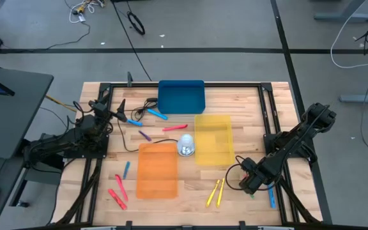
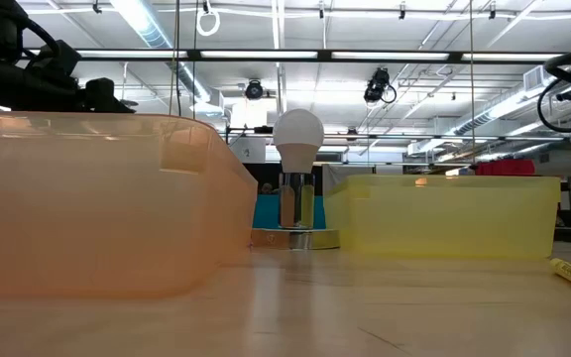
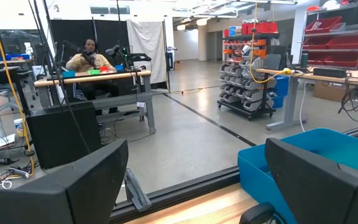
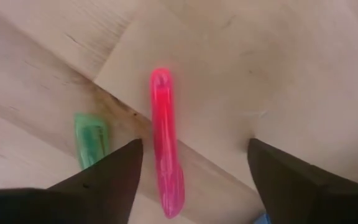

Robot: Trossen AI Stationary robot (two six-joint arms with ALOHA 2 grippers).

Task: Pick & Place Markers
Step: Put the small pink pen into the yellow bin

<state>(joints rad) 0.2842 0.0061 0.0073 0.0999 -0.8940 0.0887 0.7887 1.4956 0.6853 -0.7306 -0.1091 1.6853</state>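
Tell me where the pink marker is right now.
In the right wrist view, the pink marker lies on the table between the right gripper's open jaws, beside a green marker.

bare wood between trays (image 1: 156,169) – bulb (image 1: 186,146) obstructs.

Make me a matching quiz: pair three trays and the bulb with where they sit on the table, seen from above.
Things:
1. blue tray
2. yellow tray
3. orange tray
4. bulb

Places:
A. between the orange and yellow trays
B. nearest the table's far edge
C. toward the near edge, on the left arm's side
D. mid-table, on the right arm's side

Pairs: 1-B, 2-D, 3-C, 4-A
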